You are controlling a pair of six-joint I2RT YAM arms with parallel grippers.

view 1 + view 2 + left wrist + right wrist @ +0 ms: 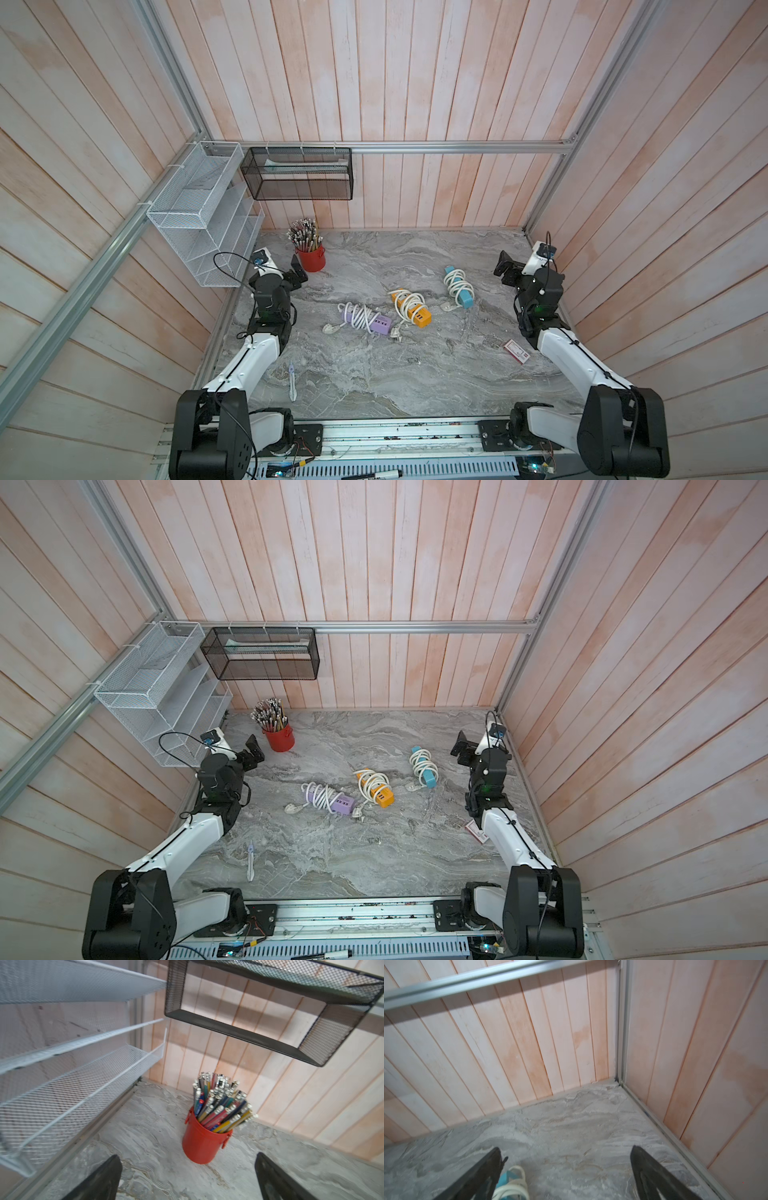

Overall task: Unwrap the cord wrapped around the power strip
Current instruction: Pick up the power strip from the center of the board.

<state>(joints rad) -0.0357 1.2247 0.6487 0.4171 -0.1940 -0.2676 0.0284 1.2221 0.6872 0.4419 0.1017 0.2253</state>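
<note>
In both top views three strips lie mid-desk (415,374), each wound with a white cord (361,318): a purple power strip (380,326), an orange power strip (415,312) and a blue power strip (460,289). The left claw (299,272) hangs beside a red cup of pencils (311,258), and the right claw (502,269) hangs apart from the blue power strip. In the left wrist view the claw stands wide and empty, and the cup is ahead. In the right wrist view the claw is also wide and empty, with the blue power strip's end beside one finger.

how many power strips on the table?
3: purple strip leftmost, orange strip in the middle, blue strip rightmost and farthest back. None seems hidden.
</note>
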